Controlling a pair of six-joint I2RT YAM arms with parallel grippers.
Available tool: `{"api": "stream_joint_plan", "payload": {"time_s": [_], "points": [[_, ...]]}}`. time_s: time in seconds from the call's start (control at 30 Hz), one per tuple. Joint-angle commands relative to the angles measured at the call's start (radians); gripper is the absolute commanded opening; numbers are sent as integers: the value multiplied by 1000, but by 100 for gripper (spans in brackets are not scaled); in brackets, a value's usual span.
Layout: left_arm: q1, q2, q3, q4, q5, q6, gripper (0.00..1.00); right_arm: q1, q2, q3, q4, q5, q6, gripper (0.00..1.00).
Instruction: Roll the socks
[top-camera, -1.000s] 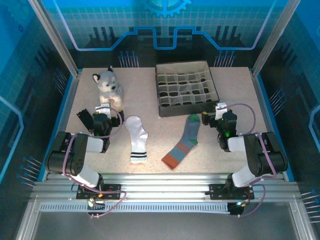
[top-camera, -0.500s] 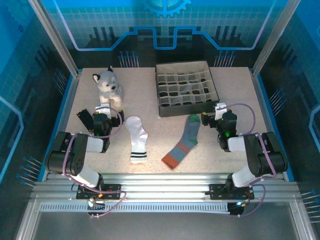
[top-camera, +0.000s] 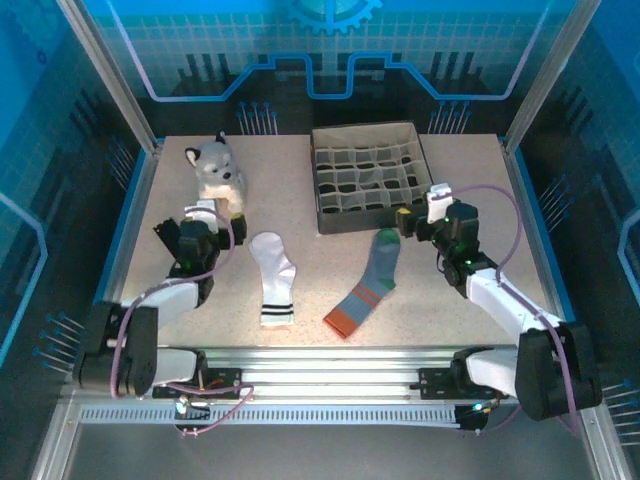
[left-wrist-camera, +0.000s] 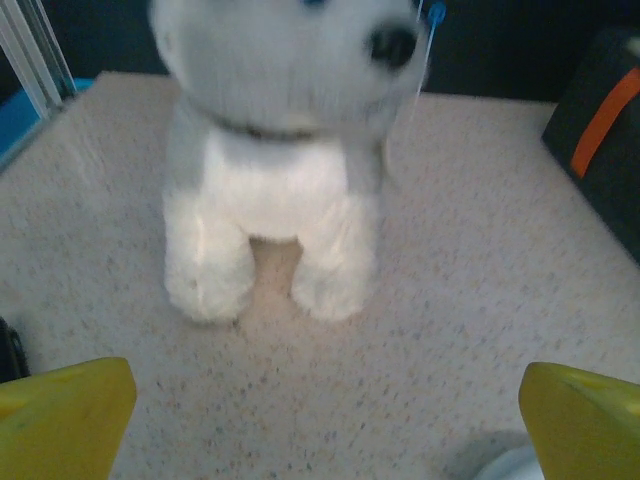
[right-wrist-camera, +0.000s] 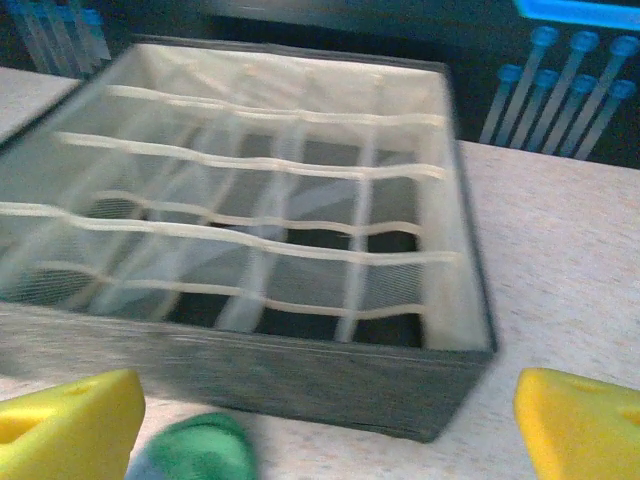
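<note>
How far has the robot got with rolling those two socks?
Nothing looks done: the white sock and the grey-blue sock both lie flat and unrolled on the table. Nothing is in hand either: the left pincer is open and empty, facing the toy dog. The right pincer is open and empty, facing the divided box. All the rolling is left.

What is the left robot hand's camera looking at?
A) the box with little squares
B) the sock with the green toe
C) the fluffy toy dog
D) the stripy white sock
C: in the left wrist view the plush husky sits straight ahead of the left gripper, whose jaws stand wide open with nothing between them.
</note>
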Motion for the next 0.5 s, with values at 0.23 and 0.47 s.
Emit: {"api": "stream_joint_plan", "payload": {"time_s": [0.23,0.47], "points": [[-17,-286,175,-963,147,-360,85,417,177,267,-404,101,130,87],[-36,-430,44,-1110,322,-564,76,602,543,594,-516,7,160,78]]}}
